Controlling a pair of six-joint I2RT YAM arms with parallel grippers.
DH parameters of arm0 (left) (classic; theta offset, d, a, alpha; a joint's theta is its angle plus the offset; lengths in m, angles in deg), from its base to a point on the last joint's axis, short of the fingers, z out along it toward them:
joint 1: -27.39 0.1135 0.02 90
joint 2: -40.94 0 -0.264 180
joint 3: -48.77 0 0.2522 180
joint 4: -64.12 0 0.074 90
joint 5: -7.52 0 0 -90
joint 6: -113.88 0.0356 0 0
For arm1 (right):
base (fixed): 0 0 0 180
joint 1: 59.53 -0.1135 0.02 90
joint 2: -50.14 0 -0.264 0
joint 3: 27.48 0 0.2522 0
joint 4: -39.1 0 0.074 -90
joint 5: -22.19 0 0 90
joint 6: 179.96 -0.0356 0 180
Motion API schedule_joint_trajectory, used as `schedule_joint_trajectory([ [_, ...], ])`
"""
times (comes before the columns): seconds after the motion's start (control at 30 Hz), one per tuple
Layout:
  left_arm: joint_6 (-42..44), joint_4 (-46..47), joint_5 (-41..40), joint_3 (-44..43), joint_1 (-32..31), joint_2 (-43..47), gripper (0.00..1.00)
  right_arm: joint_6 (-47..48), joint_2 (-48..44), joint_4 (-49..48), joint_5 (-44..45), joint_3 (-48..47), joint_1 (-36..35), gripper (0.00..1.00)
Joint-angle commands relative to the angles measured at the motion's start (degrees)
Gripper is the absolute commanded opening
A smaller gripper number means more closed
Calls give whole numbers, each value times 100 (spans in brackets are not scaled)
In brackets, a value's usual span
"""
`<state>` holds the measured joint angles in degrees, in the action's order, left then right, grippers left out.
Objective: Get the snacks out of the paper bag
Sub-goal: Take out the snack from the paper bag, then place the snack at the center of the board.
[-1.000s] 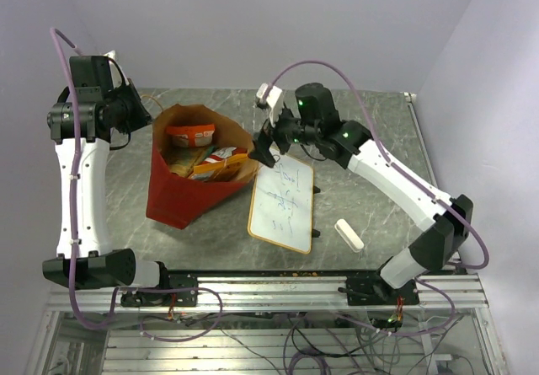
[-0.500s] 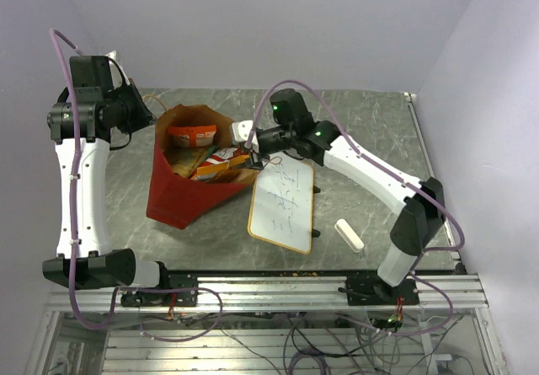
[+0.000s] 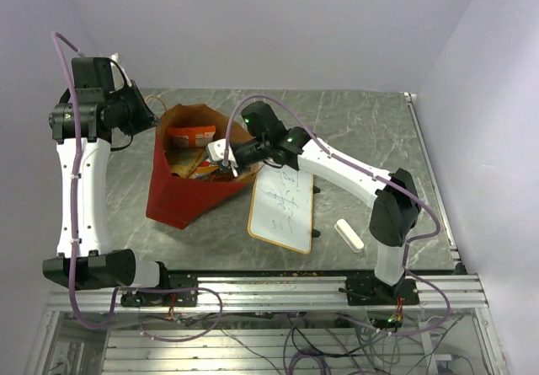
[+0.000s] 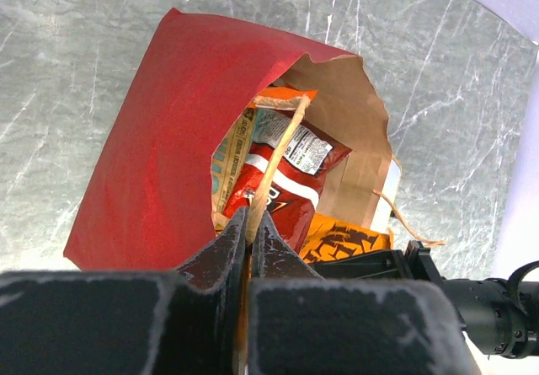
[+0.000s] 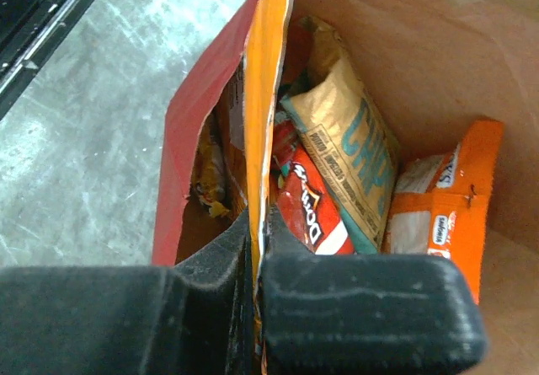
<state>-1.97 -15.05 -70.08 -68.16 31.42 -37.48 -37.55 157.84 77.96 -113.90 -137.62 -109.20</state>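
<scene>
The paper bag (image 3: 178,196), red outside and brown inside, stands open on the table with snacks inside. My left gripper (image 4: 250,215) is shut on its string handle (image 4: 283,149) at the bag's far left rim. My right gripper (image 5: 258,223) reaches into the bag's mouth and is shut on the edge of a thin orange packet (image 5: 265,80). Beside it lie a red Doritos packet (image 5: 307,202), a tan and teal chips packet (image 5: 354,143) and another orange packet (image 5: 446,215). From above, the right gripper (image 3: 226,163) sits over the bag's right side.
A wood-framed whiteboard (image 3: 282,202) lies just right of the bag, under the right arm. A white eraser block (image 3: 349,234) lies nearer the front right. The grey marble table (image 3: 370,131) stretches to the right and back.
My right arm has swung left from above the whiteboard into the bag's mouth, and its jaws have shut on the orange packet. The left gripper has stayed on the handle.
</scene>
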Motion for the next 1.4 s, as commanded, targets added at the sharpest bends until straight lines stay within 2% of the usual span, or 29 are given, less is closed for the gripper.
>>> schedule_joint_trajectory([
  [0.0,-64,160,163,31,-9,176,7,-63,-84,-267,411,-339,7,0],
  [0.4,-124,133,-95,21,-14,202,7,-1626,-846,-2098,1247,-183,4,0],
  [0.67,-87,-33,-377,-106,-14,119,7,-1685,-1373,-2301,1669,-214,17,0],
  [0.83,-144,-17,-385,-97,-5,98,7,-1809,-1902,-2620,2358,38,66,0],
  [1.0,-96,-46,-463,-133,-11,45,7,-2078,-2387,-2929,2748,249,427,0],
  [1.13,-27,-87,-586,-272,-8,-7,7,-2011,-2582,-2889,3500,306,760,0],
  [1.27,-53,-48,-481,-223,-7,-36,7,-2536,-2655,-2966,3889,455,1586,0],
  [1.37,-35,-75,-506,-282,-8,-76,7,-2594,-2541,-2707,4197,455,2073,0],
])
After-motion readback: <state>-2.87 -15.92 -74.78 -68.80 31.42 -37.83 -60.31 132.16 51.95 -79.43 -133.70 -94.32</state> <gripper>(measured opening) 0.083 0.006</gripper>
